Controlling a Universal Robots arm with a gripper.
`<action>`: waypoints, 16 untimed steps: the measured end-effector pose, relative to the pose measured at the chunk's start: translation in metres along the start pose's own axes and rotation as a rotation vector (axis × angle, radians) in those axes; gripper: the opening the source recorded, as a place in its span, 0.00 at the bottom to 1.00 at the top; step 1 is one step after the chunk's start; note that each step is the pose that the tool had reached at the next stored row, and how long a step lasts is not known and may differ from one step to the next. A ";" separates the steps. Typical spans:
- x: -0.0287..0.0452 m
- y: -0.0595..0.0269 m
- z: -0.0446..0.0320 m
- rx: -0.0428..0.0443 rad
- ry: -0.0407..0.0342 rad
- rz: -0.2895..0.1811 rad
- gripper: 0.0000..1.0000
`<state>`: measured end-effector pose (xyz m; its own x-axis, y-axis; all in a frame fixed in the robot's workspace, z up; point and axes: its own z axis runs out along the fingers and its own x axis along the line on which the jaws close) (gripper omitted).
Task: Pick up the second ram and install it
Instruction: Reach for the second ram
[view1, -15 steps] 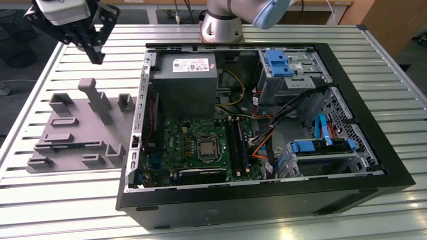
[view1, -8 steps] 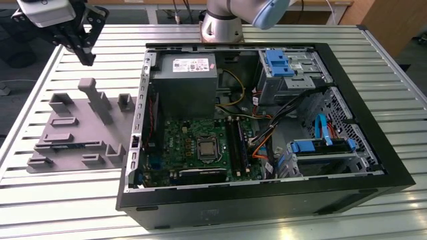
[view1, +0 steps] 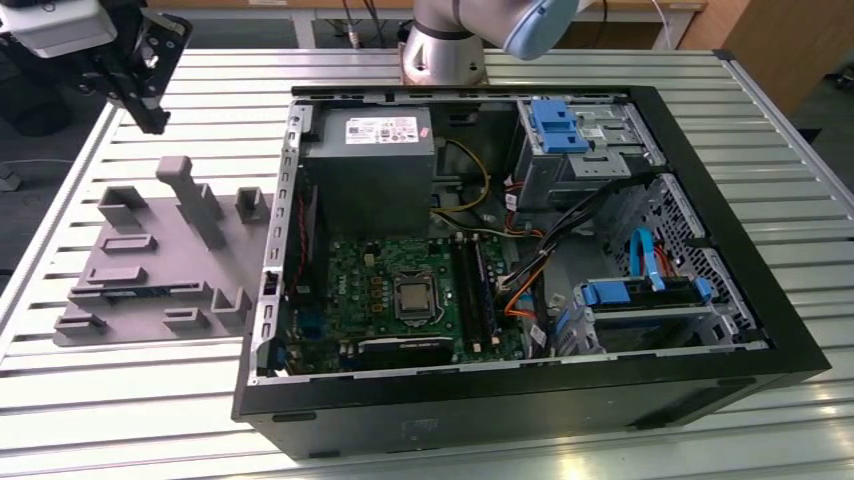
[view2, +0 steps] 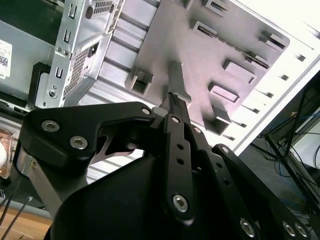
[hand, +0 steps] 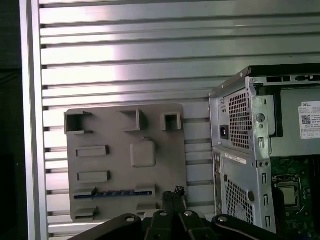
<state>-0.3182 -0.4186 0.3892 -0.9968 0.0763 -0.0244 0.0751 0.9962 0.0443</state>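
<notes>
Jaws; beyond, second ram in grey tray

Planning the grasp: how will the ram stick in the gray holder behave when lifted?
Probably stiff and light: the ram stick looks like a thin, narrow board. It sits in a slot of the gray holder, so it may bind if pulled at a tilt. Its thin exposed edge suggests it is fragile.
</notes>
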 end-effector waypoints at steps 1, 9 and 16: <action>0.0015 -0.0005 0.0001 -0.0001 0.0000 0.000 0.11; 0.0097 -0.0097 0.0004 0.0000 0.0001 0.000 0.11; 0.0247 -0.0180 0.0003 0.0000 0.0000 0.000 0.11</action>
<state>-0.3442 -0.4347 0.3875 -0.9968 0.0762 -0.0245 0.0751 0.9962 0.0443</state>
